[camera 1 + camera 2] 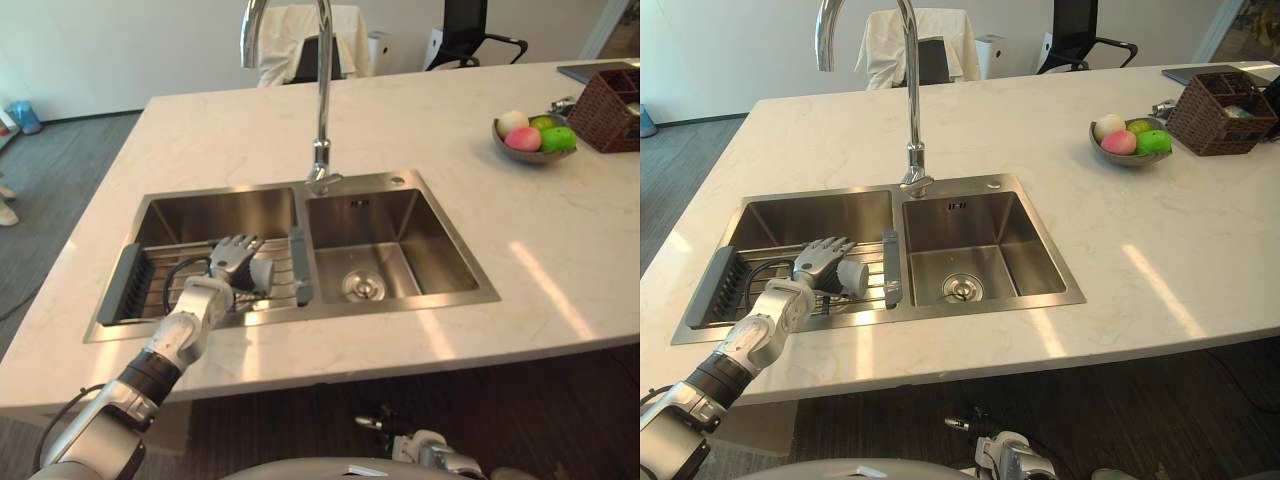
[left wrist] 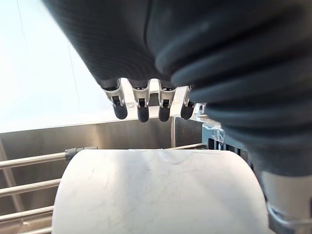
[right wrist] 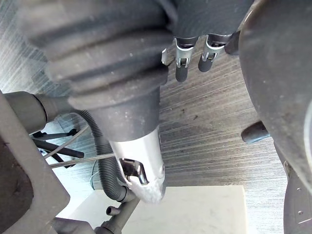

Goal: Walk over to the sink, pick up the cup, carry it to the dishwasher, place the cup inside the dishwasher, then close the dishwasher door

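Over the sink rack (image 1: 143, 287), left hand (image 1: 231, 261) spreads loose, partly hiding the cup (image 1: 263, 273).

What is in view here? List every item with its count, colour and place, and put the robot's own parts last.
countertop: one, cream marble, across the scene
sink: one, steel, two basins, set in the countertop
faucet: one, chrome, behind the basin divider
rack: one, wire with grey ends, in the left basin
cup: one, white, lying on the rack
bowl: one, grey, far right of the countertop
fruit: at least three, white, pink, green, in the bowl
basket: one, dark brown wicker, right of the bowl
draped chair: one, white cloth, beyond the countertop
black chair: one, beyond the countertop
left hand: over the cup, fingers straight
right hand: low, above the floor
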Tool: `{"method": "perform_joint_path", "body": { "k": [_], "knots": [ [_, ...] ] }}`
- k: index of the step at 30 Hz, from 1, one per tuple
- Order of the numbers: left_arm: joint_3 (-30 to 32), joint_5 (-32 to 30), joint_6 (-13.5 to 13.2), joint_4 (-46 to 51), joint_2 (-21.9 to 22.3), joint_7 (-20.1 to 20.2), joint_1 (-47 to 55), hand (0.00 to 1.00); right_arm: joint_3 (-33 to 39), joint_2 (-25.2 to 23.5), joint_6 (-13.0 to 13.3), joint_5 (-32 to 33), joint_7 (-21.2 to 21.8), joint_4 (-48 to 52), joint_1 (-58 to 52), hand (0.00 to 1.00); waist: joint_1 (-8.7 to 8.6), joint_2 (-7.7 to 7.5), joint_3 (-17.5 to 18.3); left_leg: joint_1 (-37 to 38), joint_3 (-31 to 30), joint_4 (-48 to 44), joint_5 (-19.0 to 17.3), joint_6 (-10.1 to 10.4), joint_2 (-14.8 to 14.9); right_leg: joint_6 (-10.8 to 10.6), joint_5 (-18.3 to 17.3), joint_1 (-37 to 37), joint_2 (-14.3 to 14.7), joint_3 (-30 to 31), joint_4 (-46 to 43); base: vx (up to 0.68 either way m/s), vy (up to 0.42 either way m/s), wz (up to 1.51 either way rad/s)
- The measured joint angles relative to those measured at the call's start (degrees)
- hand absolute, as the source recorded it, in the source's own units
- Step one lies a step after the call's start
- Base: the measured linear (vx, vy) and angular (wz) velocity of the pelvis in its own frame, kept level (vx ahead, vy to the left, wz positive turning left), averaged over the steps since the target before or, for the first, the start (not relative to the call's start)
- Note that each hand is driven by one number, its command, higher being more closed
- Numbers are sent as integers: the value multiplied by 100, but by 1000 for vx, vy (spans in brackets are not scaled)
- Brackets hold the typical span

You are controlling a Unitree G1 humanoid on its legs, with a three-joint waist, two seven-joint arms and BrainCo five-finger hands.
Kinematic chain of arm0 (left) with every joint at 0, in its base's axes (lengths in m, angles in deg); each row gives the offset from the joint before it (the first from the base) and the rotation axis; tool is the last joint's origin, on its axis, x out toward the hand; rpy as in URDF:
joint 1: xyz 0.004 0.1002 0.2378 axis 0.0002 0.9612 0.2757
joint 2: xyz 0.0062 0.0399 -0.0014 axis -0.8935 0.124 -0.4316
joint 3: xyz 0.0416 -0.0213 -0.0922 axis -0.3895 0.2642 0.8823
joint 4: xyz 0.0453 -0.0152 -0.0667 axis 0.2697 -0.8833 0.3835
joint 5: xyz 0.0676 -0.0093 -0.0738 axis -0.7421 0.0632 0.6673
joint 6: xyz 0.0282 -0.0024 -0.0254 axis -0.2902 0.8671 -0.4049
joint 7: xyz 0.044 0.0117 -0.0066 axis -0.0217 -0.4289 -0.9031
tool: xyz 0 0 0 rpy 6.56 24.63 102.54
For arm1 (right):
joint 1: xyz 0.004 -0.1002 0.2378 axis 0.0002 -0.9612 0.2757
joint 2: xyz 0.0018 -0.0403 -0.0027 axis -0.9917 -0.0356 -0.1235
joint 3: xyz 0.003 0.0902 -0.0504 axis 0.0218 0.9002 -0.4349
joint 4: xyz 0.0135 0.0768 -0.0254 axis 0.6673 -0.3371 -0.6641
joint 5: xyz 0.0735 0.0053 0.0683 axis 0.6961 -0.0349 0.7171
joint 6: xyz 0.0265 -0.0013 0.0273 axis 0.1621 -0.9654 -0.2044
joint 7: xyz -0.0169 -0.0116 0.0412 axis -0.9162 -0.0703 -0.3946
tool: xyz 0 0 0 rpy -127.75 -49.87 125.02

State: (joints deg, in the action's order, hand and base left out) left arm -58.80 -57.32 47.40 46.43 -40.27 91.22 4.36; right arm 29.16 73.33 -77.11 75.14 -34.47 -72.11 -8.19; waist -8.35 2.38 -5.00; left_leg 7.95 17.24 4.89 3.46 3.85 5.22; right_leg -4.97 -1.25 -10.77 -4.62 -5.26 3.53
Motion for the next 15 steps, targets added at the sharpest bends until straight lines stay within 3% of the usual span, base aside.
{"method": "perform_joint_path", "body": {
  "k": [15],
  "knots": [
    [2,-178,135,-67,-7,205,-113,0,7,-5,14,-8,27,1,-16,0,-108,69,27,-64,12,-1,-4,1,0,1,1,83,0,20,-17,0,0,0]
  ]
}}
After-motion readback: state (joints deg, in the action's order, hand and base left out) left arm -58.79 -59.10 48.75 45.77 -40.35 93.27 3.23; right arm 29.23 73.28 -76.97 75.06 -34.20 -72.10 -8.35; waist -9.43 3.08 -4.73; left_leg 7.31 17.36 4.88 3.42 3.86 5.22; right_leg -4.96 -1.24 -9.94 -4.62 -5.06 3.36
